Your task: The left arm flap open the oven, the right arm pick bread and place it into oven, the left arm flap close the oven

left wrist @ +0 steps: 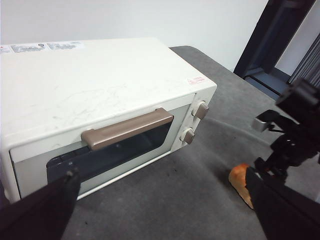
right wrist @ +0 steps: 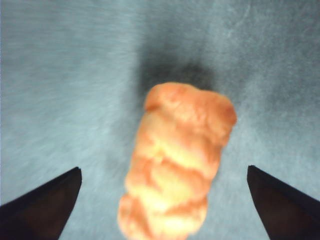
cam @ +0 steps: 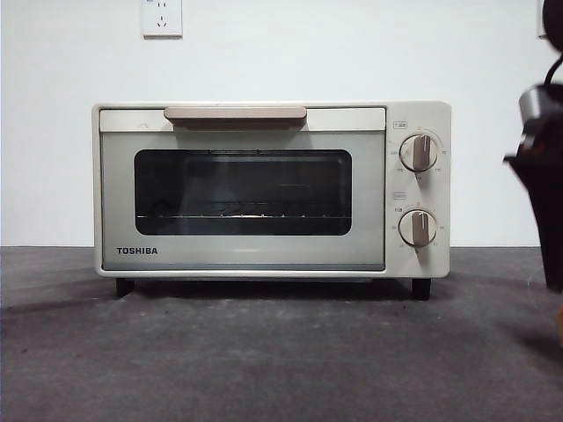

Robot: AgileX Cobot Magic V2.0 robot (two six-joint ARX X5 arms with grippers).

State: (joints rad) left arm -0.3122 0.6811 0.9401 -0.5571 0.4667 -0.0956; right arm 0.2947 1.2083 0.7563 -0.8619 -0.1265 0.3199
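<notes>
One shut oven (cam: 264,189), no contents.

A dark grey felt-covered desk (cam: 264,360) meets a plain white wall (cam: 352,53) behind it; a white power socket (cam: 162,18) sits high on that wall.

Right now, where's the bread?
The bread lies on the gray table in front of the oven, off toward its knob side. The right gripper hovers over it, jaws open either side.
</notes>
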